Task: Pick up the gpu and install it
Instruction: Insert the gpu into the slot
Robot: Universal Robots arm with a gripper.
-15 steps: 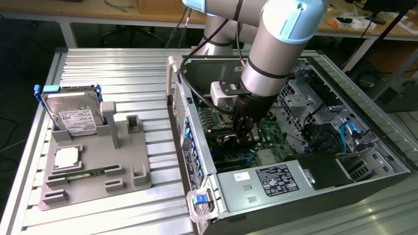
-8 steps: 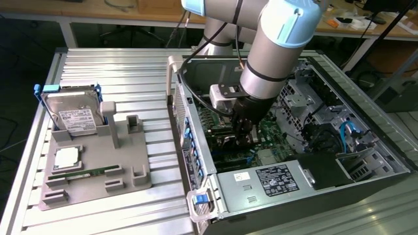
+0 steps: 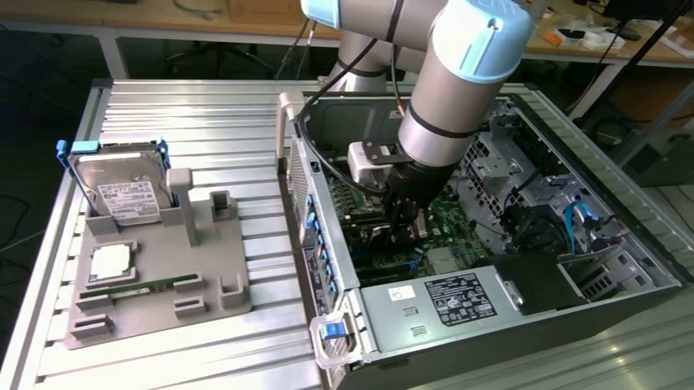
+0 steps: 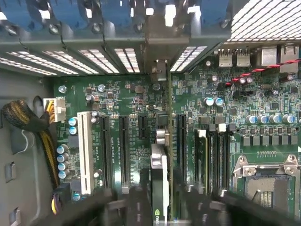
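While the exterior view shows the arm reaching down into the open computer case (image 3: pixel 488 268) with the claw (image 3: pixel 404 231) low over the motherboard (image 3: pixel 369 213), the wrist view gives the detail: the claw (image 4: pixel 162 200) pinches the gpu (image 4: pixel 160 181) edge-on between its fingers (image 4: pixel 136 202), the card standing upright. Empty black expansion slots (image 4: pixel 123 150) lie to either side of the card, and the case's slotted rear wall (image 4: pixel 155 56) stands just beyond its far end.
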